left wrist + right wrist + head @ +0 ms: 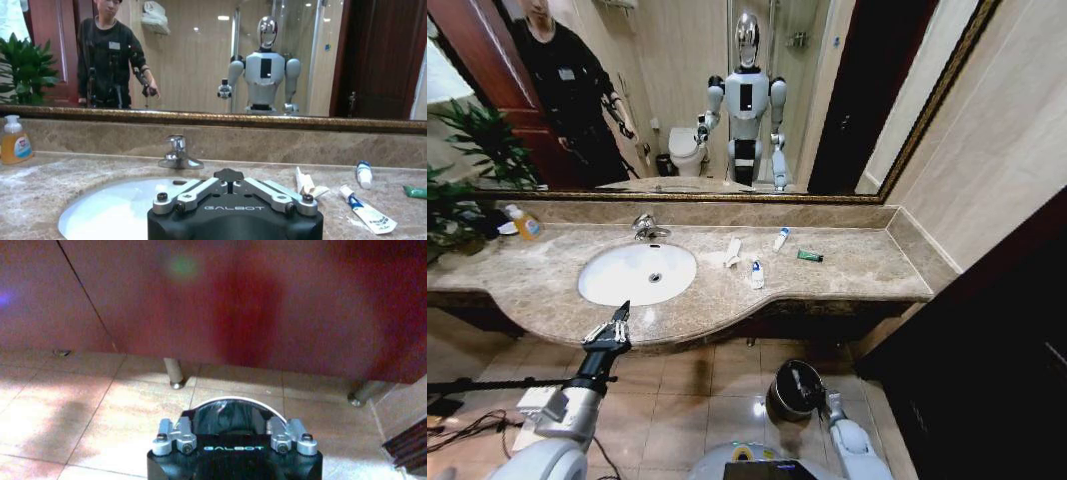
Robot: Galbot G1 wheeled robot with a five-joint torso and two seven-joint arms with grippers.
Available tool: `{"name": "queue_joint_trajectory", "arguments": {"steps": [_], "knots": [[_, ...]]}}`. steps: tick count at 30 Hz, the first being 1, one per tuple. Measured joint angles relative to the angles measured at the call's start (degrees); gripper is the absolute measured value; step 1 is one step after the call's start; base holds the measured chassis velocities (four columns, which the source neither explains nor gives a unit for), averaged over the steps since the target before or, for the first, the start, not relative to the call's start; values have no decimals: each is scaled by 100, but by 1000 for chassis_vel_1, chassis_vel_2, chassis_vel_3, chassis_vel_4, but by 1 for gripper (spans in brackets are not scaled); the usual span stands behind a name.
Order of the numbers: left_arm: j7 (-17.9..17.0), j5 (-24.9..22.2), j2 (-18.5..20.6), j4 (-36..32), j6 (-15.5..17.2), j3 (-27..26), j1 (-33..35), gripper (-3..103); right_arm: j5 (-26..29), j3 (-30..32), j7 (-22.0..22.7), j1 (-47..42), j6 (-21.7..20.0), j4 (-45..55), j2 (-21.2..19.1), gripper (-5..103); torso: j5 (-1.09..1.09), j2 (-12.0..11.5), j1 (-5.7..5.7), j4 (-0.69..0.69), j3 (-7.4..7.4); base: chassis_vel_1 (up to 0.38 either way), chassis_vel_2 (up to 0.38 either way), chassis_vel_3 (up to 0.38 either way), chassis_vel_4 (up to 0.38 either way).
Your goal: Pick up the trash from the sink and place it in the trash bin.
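Marble countertop: brown, veined, curved front edge, long mirror behind.
White oval sink: set in left half of counter, chrome faucet at back rim; bowl looks bare, no trash seen inside.
Dark round trash bin: on tiled floor below counter front, shiny rim, right of centre.
Left gripper: raised at counter's front edge, just before sink rim, pointing toward basin; fingers closed, holding nothing.
Right gripper: low, at bin's rim; fingers parted, still opening.
Orange soap bottle: far left on counter, not trash.
Trash, on counter to right of sink, not in it: crumpled white paper with stick nearest basin; white tube with blue cap just right of it, long axis running front to back; second white tube farther back; small green tube farthest right, lying crosswise.
Key relation: all pieces lie ahead and to right of left gripper, well apart from it; left arm judged nearer, right arm down by bin.
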Motion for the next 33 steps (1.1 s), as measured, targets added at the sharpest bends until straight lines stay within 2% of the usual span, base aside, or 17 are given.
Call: {"name": "queue_joint_trajectory", "arguments": {"steps": [3, 4, 5, 6, 9, 10, 11, 14, 15, 33], "knots": [[0, 0, 0, 0, 0, 0, 0, 0, -6, -5, 22, -1, -23, 62, 1, 56, 0, 0, 0, 0, 0, 0, 0, 0, 0], [0, 0, 0, 0, 0, 0, 0, 0, -6, -8, 32, -8, -35, 99, 1, 67, 0, 0, 0, 0, 0, 0, 0, 0, 0], [0, 0, 0, 0, 0, 0, 0, 0, -7, -11, 37, -20, -47, 135, 2, 72, 0, 0, 0, 0, 0, 0, 0, 0, 0], [0, 0, 0, 0, 0, 0, 0, 0, -7, -11, 37, -20, -47, 135, 2, 72, 0, 0, 0, 0, 0, 0, 0, 0, 0], [0, 0, 0, 0, 0, 0, 0, 0, -9, -12, 47, -45, -67, 185, 5, 88, 0, 0, 0, 0, 0, 0, 0, 0, 0], [0, 0, 0, 0, 0, 0, 0, 0, -9, -12, 47, -45, -67, 185, 5, 88, 0, 0, 0, 0, 0, 0, 0, 0, 0], [0, 0, 0, 0, 0, 0, 0, 0, -15, -13, 52, -52, -74, 197, 7, 94, 0, 0, 0, 0, 0, 0, 0, 0, 0], [0, 0, 0, 0, 0, 0, 0, 0, -25, -13, 62, -65, -88, 219, 5, 94, 0, 0, 0, 0, 0, 0, 0, 0, 0], [0, 0, 0, 0, 0, 0, 0, 0, -25, -13, 64, -70, -104, 231, 2, 100, 0, 0, 0, 0, 0, 0, 0, 0, 0], [0, 0, 0, 0, 0, 0, 0, 0, 2, -12, 86, -169, -157, 357, -44, 100, 1, 0, 0, 0, 0, 0, 0, 0, 0]]}}
